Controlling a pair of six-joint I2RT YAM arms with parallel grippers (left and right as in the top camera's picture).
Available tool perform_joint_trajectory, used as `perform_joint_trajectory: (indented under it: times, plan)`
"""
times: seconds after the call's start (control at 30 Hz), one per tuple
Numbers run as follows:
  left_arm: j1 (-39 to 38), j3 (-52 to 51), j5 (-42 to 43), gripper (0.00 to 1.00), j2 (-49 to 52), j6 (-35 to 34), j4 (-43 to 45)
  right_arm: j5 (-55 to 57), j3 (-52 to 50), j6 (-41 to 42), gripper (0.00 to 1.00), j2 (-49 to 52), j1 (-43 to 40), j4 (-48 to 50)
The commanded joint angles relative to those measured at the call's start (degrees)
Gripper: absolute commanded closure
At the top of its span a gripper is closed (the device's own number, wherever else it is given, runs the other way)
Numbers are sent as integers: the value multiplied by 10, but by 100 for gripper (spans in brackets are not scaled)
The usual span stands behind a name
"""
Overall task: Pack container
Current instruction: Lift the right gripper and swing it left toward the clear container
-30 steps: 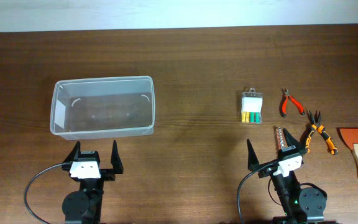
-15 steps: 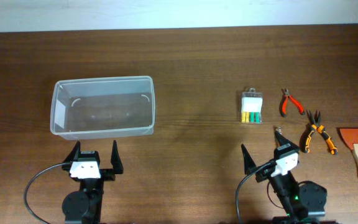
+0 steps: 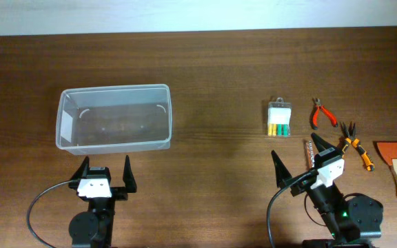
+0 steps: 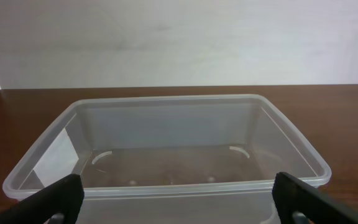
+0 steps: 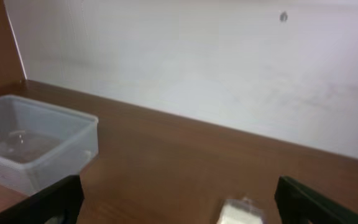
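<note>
Both pairs stand wide and empty, right fingers (image 3: pixel 277 171) nearest the orange-handled pliers (image 3: pixel 355 146), left fingers (image 3: pixel 83 169) facing the clear rectangular plastic container's (image 3: pixel 114 146) long side.

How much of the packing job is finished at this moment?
Done: nothing, the clear plastic rectangular container is empty. In hand: nothing, the left gripper and right gripper are open. Left: the clear case of yellow-green pieces, red-handled pliers, orange-black pliers and wooden-handled red scraper lie on the table.
</note>
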Motion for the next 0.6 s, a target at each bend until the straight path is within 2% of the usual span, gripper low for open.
perform_joint_trajectory:
  times: [0.0,0.2,0.33,0.43,0.57]
  plan:
    - [2,-4,-6,1,-5,9,1,-10,11,7,1,2,3,10]
    - [2,-4,-6,1,-5,9,1,-30,12,36,1,16,3,11]
    - [2,-4,-6,1,-5,9,1,-59,45,47,1,74,3,9]
    - [3,-4,-6,1,-4,9,1,-61,108,31,1,153,4,-22]
    - [3,-4,-6,1,8,9,1,-32,243,-21,0,290,26,-138]
